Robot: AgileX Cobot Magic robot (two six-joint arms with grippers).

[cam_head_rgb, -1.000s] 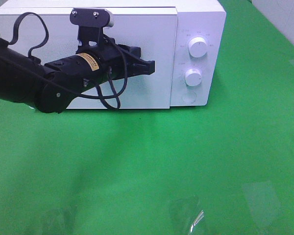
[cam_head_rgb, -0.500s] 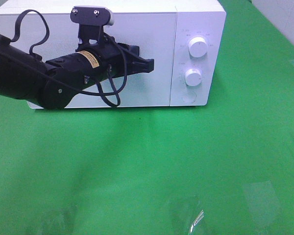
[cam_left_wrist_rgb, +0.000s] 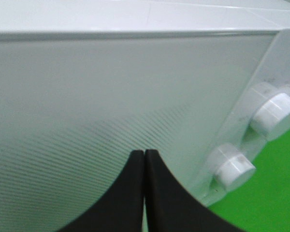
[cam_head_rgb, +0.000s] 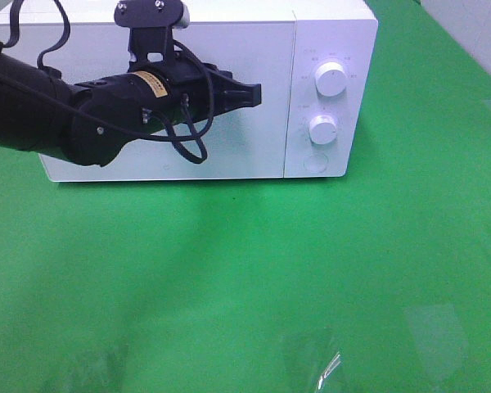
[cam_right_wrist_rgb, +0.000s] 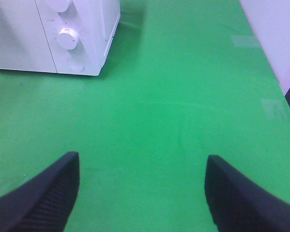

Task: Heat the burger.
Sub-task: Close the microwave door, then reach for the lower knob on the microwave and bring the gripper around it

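Left claw (cam_head_rgb: 256,94) is pinched shut on nothing, tips right at the door of the white microwave (cam_head_rgb: 254,155); can't tell if they touch. Door's closed, so the inside is hidden. Right of the tips are the upper knob (cam_head_rgb: 331,79) and lower knob (cam_head_rgb: 322,129). Right claw (cam_right_wrist_rgb: 142,162) doesn't show in any cam, not even its own; it's part open over the green cloth (cam_right_wrist_rgb: 183,96). The burger isn't visible, so can't tell where it is.

Microwave casing (cam_head_rgb: 356,49) smooth, semi-gloss; door (cam_left_wrist_rgb: 87,96) finely striped. Table cover (cam_head_rgb: 254,270) matt cloth.
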